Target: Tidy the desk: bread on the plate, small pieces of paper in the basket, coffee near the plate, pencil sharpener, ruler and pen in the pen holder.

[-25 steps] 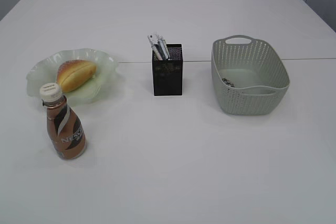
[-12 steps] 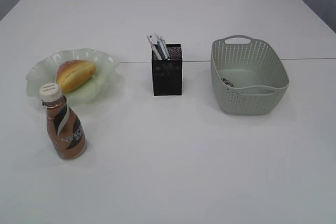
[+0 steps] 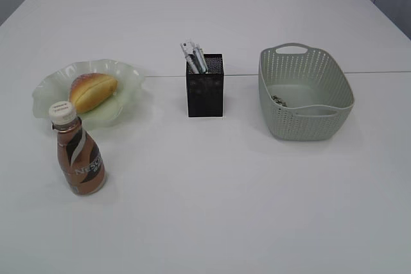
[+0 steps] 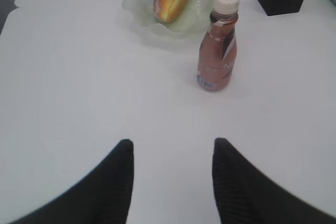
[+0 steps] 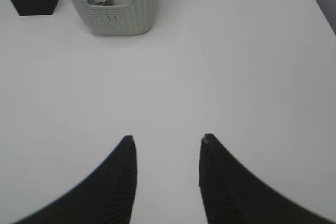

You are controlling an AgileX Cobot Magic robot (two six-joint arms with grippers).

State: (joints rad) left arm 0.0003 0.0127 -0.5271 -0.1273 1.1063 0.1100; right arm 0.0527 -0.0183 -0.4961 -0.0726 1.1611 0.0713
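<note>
Five task things sit on the desk (image 3: 212, 210), a plain white tabletop with a thin seam running across it. Taking the exterior view as a clock face with the pen holder (image 3: 205, 86) near its centre: the bread (image 3: 93, 90) lies at about nine o'clock, resting inside the plate (image 3: 128, 76), a pale green glass dish with a ruffled rim. The coffee (image 3: 78, 152) stands upright at about eight o'clock, just beside the plate's near rim, its off-white cap on. The pen holder, a black mesh cup, stands upright with several pens (image 3: 193, 56) leaning out of its top toward eleven o'clock; I cannot tell what else is inside it. The basket (image 3: 302, 94) sits at three o'clock, well apart from the pen holder, with a few small scraps of paper (image 3: 278, 100) on its floor.

My left gripper (image 4: 172, 153) hangs above bare tabletop, its two dark fingers spread apart with nothing between them. From its wrist camera the coffee stands at about one o'clock, and the plate with the bread lies beyond it at twelve.

My right gripper (image 5: 166, 148) also hangs over bare tabletop, fingers apart and holding nothing. From its wrist camera the basket sits at about eleven o'clock, with the pen holder at its left, near ten.
</note>
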